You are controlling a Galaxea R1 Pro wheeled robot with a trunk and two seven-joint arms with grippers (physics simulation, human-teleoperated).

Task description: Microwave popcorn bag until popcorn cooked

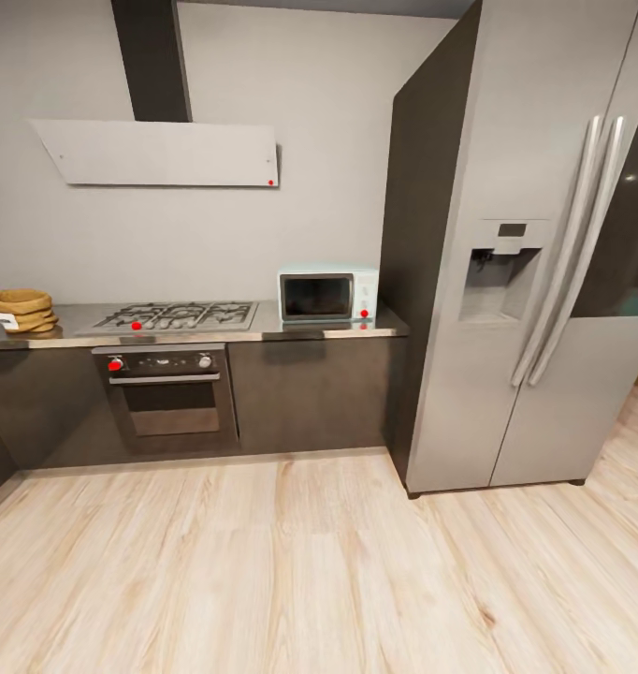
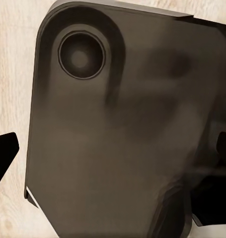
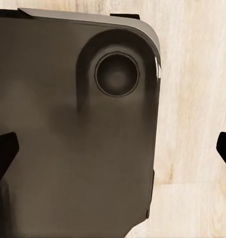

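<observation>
The popcorn bag [image 1: 21, 311], a small tan crumpled sack with a white label, stands on the far left end of the grey steel countertop [image 1: 300, 329]. The mint-white microwave [image 1: 326, 295] sits at the right end of that countertop against the fridge's side, its dark glass door closed. In the left wrist view my left gripper [image 2: 113, 153] is open, its dark fingertips [image 2: 4, 153] spread wide over a dark rounded part of the robot's body. My right gripper [image 3: 113, 148] is open the same way, fingertips [image 3: 3, 151] far apart, holding nothing.
A steel gas hob [image 1: 179, 316] lies between bag and microwave, with a dark oven [image 1: 169, 393] below and a white hood [image 1: 160, 152] above. A tall steel fridge [image 1: 534, 262] stands at the right. Pale wood floor [image 1: 291, 571] stretches up to the cabinets.
</observation>
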